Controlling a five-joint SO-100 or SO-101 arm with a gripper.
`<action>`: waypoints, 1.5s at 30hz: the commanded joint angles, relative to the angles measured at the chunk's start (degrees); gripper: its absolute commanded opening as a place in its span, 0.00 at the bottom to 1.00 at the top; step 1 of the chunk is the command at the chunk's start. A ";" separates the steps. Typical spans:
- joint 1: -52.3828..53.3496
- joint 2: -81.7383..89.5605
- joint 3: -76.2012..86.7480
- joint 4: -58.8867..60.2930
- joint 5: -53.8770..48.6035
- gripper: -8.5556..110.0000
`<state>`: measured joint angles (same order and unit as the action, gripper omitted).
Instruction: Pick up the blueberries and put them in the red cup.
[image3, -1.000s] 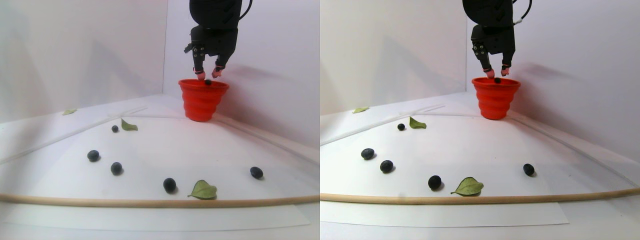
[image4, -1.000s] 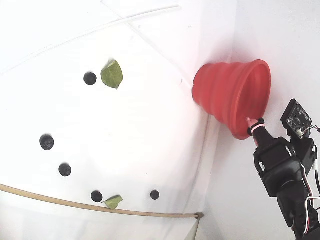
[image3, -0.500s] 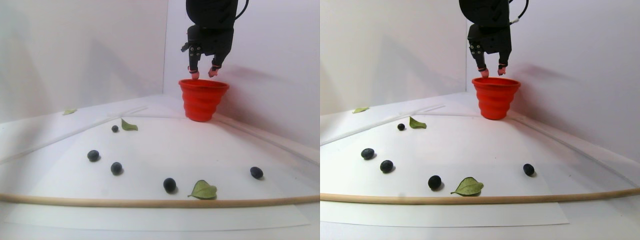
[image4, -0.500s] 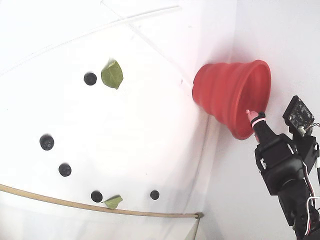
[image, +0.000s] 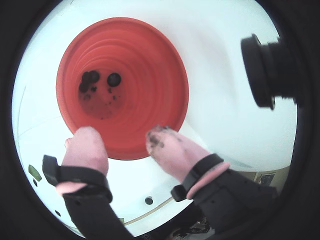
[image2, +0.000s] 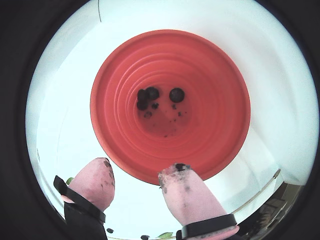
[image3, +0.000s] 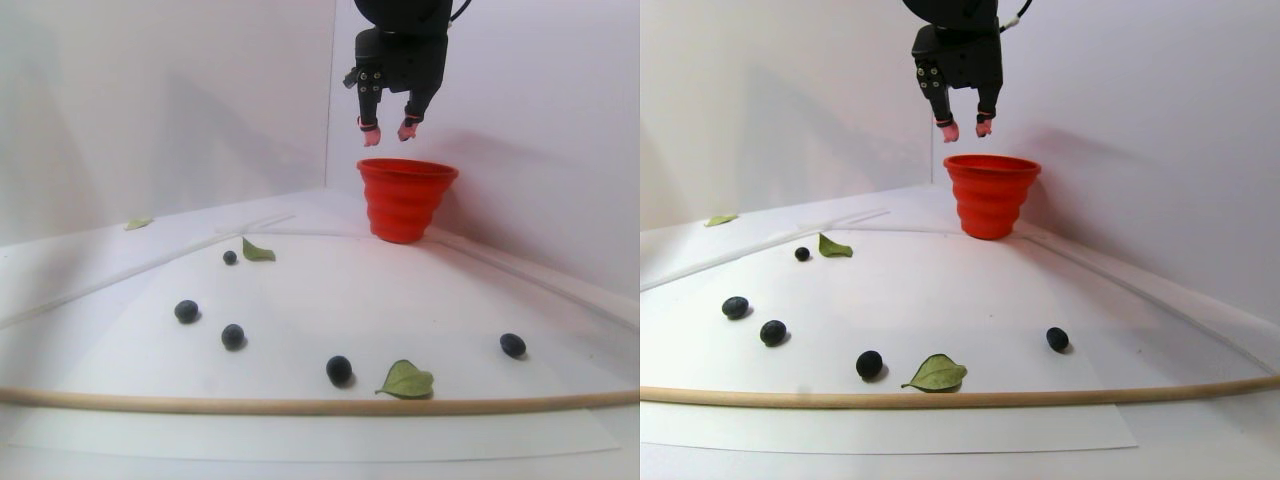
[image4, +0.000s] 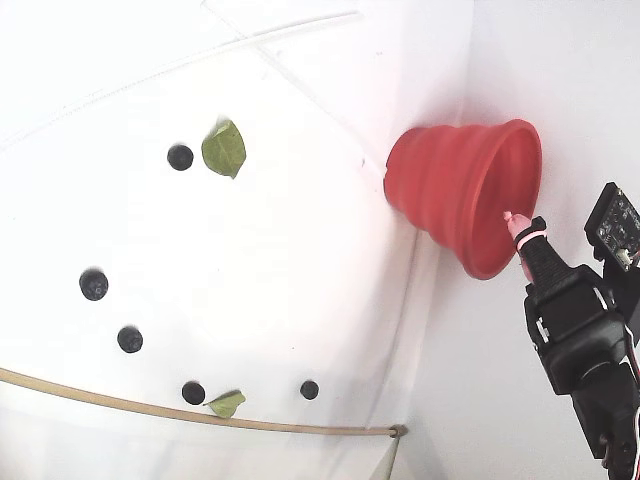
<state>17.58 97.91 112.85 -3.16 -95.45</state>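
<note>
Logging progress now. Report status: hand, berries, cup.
Hand open, empty, above red cup. Four blueberries in cup; five blueberries on the sheet. Nothing in the way.

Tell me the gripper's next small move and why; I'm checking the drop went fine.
Probably swing away toward a loose berry. The gripper hangs open and empty above the red cup, blueberries lie in its bottom, and five more sit on the table.
</note>
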 joint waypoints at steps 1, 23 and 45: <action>-0.44 8.26 -0.44 0.35 0.26 0.22; -6.68 14.68 6.15 6.33 2.55 0.22; -14.33 17.40 11.34 11.69 5.62 0.22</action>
<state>4.04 109.07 124.37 8.44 -90.09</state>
